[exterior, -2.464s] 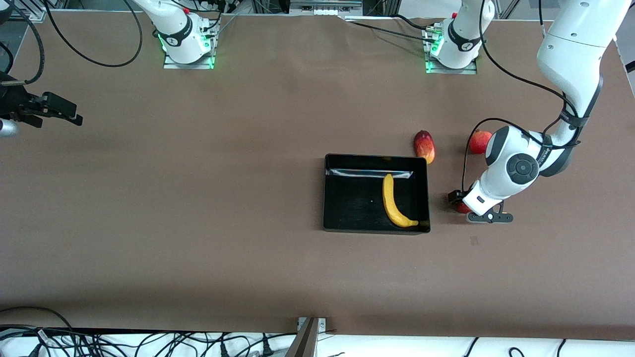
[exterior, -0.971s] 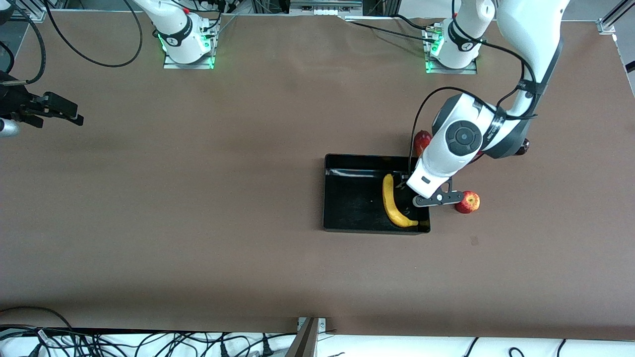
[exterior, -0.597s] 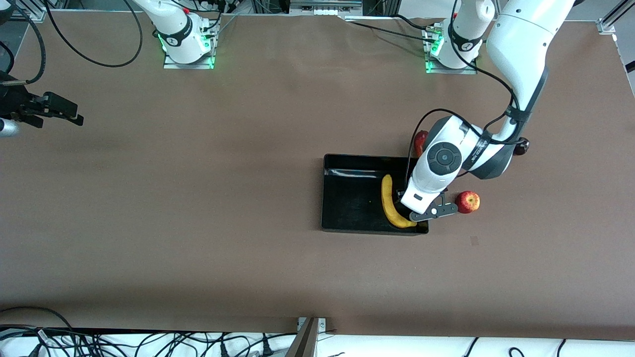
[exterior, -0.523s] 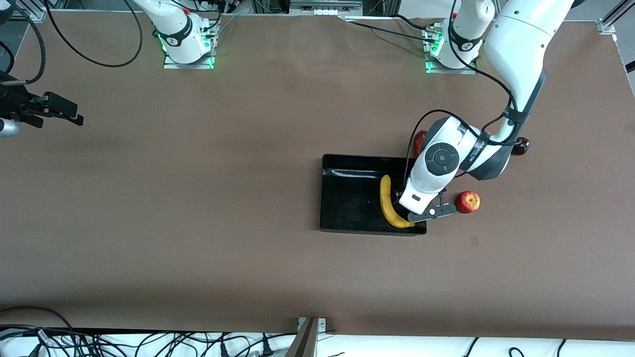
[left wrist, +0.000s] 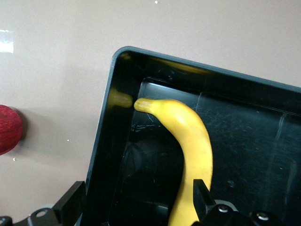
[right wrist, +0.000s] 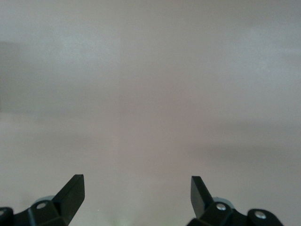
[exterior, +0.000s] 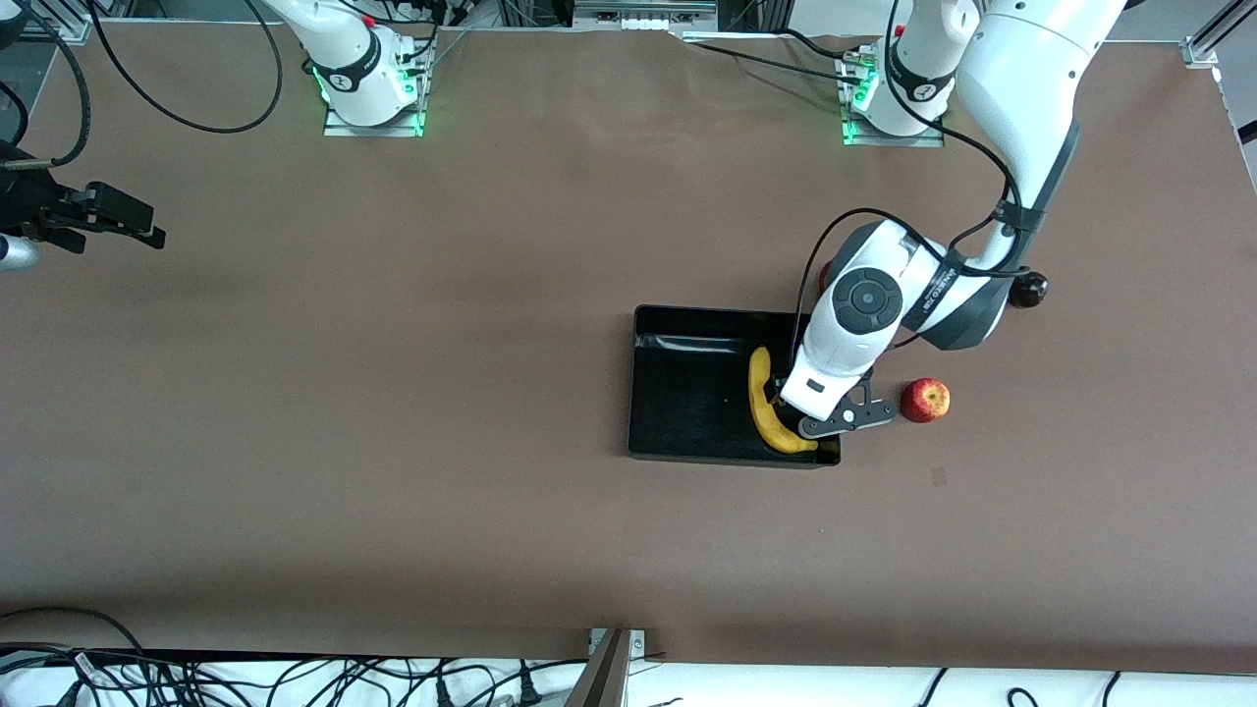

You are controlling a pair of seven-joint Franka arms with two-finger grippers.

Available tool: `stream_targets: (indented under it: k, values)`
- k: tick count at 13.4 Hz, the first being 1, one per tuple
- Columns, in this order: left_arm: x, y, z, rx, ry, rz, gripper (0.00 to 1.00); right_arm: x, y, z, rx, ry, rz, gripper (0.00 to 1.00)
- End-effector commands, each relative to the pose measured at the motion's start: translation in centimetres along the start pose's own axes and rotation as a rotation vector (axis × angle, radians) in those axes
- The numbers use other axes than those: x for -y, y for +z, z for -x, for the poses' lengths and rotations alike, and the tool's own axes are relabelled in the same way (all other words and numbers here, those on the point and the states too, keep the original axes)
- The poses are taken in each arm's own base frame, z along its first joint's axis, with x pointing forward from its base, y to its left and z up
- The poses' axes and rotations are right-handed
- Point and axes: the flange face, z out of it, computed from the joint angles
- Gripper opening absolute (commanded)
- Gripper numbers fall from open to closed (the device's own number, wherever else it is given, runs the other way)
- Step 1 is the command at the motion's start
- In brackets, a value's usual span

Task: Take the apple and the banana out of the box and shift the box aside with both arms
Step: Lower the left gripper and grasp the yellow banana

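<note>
The black box point(exterior: 687, 324) sits mid-table toward the left arm's end, with the yellow banana point(exterior: 758, 393) lying inside it. The red-and-yellow apple point(exterior: 925, 401) rests on the table beside the box, outside it. My left gripper point(exterior: 791, 401) is open and low at the box's wall nearest the apple. In the left wrist view point(left wrist: 136, 188) one finger is outside the box wall point(left wrist: 101, 150) and the other is above the banana point(left wrist: 193, 141); the apple point(left wrist: 7, 129) shows at the edge. My right gripper point(exterior: 137, 224) waits open and empty over the table's right-arm end point(right wrist: 136, 186).
A red fruit point(exterior: 826, 278) lies on the table just farther from the front camera than the box, mostly hidden by the left arm. Cables run along the table's near edge and by the arm bases. Bare brown table surrounds the box.
My left gripper left the apple on the table, moved to the box and came over its wall. The box with the banana has slid a little toward the right arm's end.
</note>
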Motion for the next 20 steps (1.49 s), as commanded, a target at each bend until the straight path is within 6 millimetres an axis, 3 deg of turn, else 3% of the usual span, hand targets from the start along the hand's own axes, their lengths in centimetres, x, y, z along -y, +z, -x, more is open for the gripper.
stream_targets:
  k: [1,9,14,19,20]
  values:
    - [-1.0,-0.8,0.9,-0.001,-0.006,-0.015,1.00,0.1,-0.4,0.0,0.003,0.004,0.001,1.00]
    - [-3.0,2.8,1.7,0.000,-0.100,0.029,1.00,0.1,-0.5,0.0,0.001,0.004,0.001,1.00]
    - [-4.2,6.2,2.7,0.013,-0.127,0.038,1.00,0.2,-0.5,-0.1,0.002,0.002,0.003,1.00]
    - [-4.6,7.6,2.9,0.010,-0.144,0.056,1.00,0.1,-0.5,0.0,0.002,0.004,0.003,1.00]
    - [-4.5,7.7,2.9,0.010,-0.142,0.055,0.84,0.1,-0.4,0.0,0.003,0.004,0.003,1.00]
